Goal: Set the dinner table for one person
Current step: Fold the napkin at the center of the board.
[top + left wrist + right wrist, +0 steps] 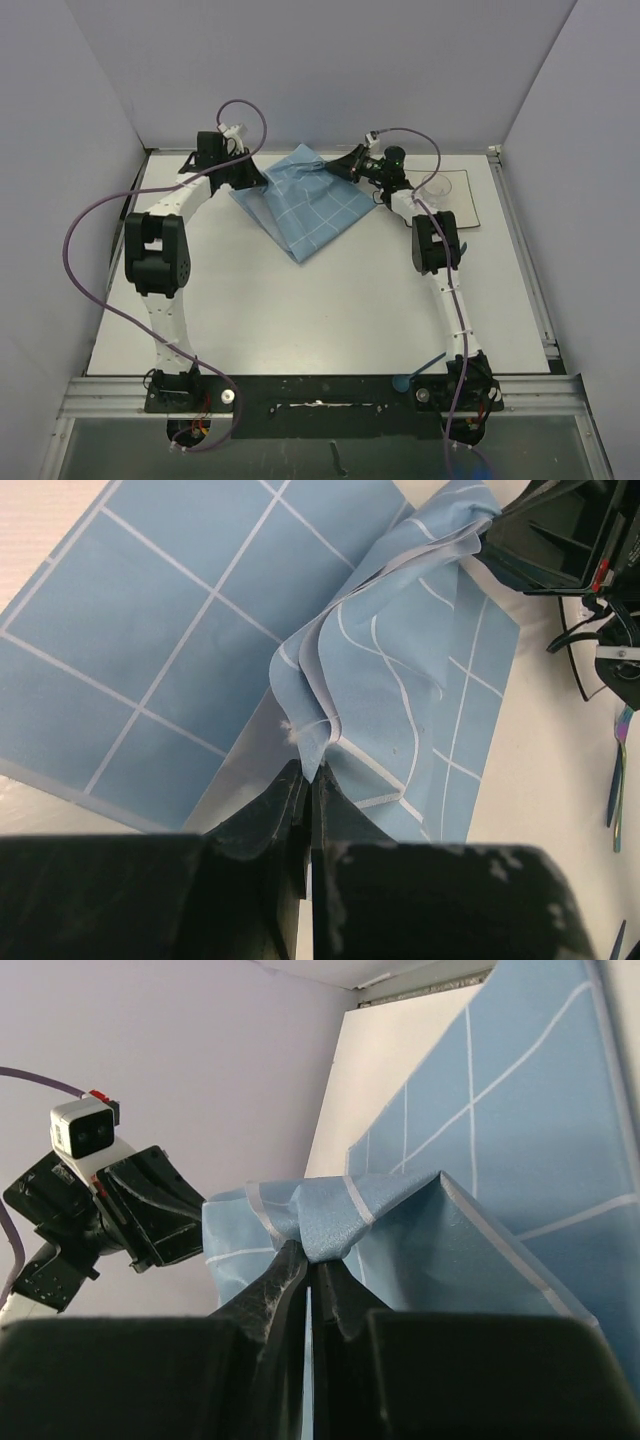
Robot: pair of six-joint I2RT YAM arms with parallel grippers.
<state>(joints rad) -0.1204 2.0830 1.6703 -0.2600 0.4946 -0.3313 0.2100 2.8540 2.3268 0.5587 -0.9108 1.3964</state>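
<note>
Pinching the blue placemat at two edges, your left gripper and right gripper were both clamped on cloth, bunching it between them; below lay the dinner table, the mat's near corner resting on its far half.

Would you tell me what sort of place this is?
Probably a robotics lab cell: plain grey walls box in a white table, with the left arm and right arm bolted to a rail at its near edge.
</note>
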